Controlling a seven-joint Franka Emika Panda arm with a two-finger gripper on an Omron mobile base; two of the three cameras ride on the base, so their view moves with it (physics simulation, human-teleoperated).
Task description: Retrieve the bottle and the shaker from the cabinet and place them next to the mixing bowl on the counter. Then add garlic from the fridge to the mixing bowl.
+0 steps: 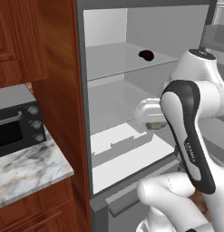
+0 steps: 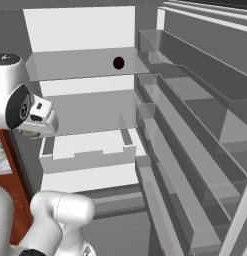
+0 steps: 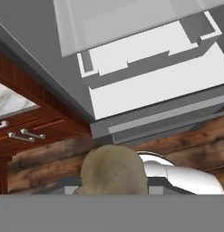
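You see the gripper (image 3: 114,192) pinching the beige garlic (image 3: 114,171) in front of the open fridge (image 1: 131,113). A dark lump (image 1: 146,55) lies on its upper shelf (image 1: 118,61), with the marble bench (image 1: 27,167) off left.

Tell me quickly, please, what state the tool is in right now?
Tool: shut on the small beige-grey rounded garlic lump.
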